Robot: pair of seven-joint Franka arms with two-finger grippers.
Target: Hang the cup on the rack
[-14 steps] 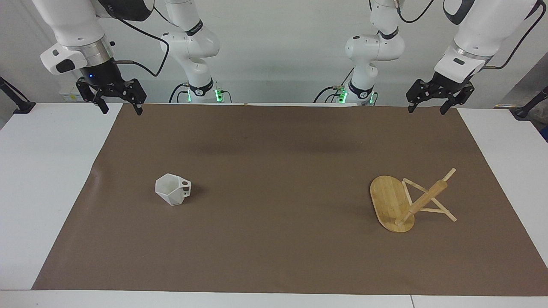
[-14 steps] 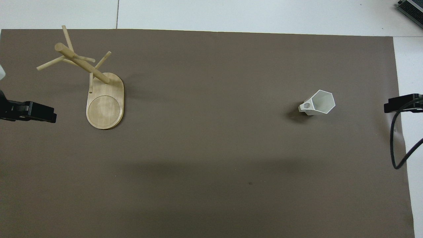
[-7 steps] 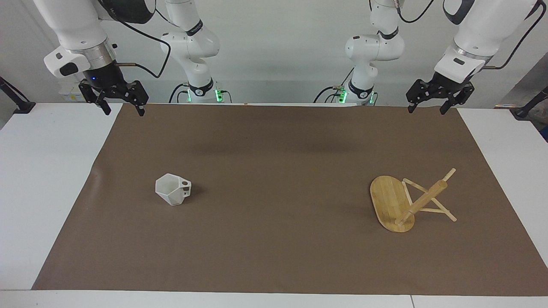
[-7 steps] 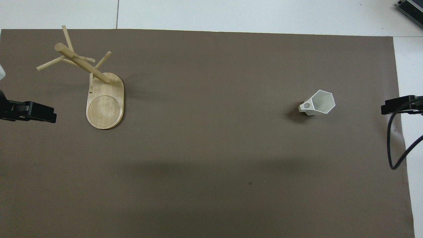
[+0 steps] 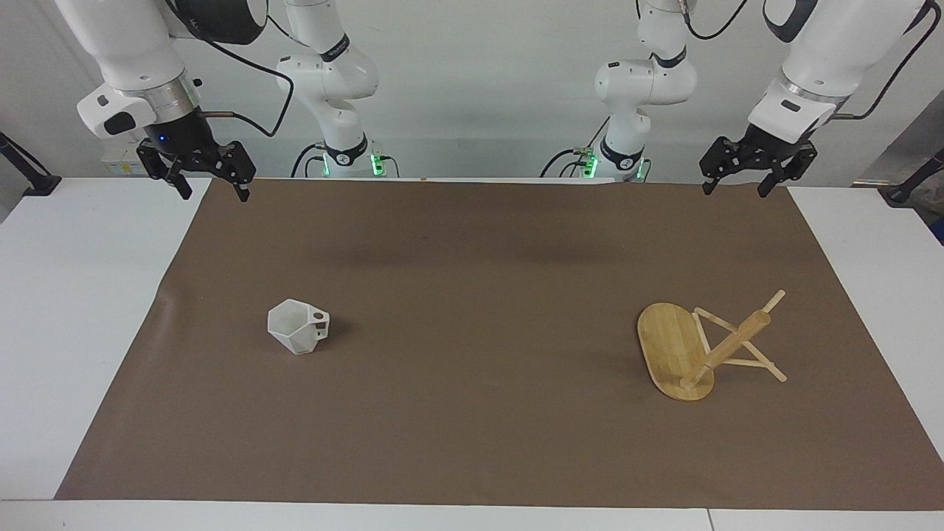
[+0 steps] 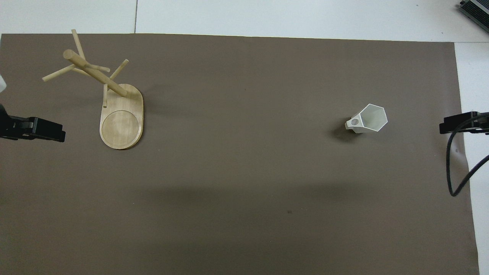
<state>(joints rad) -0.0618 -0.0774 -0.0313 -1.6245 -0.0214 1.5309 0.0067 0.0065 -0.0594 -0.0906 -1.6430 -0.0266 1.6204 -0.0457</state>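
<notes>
Brown mat holds cup (image 5: 299, 335) and rack (image 5: 704, 346) (no writing); both jaws released.

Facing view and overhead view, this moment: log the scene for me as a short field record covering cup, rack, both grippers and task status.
cup: white faceted cup, upright on the brown mat, toward the right arm's end
rack: bamboo rack, standing on the mat toward the left arm's end, pegs bare
cup vs rack: well apart
right gripper: open, empty, raised over the mat's right side
left gripper: open, empty, raised over the mat's left side
status: cup not yet grasped or hung
</notes>
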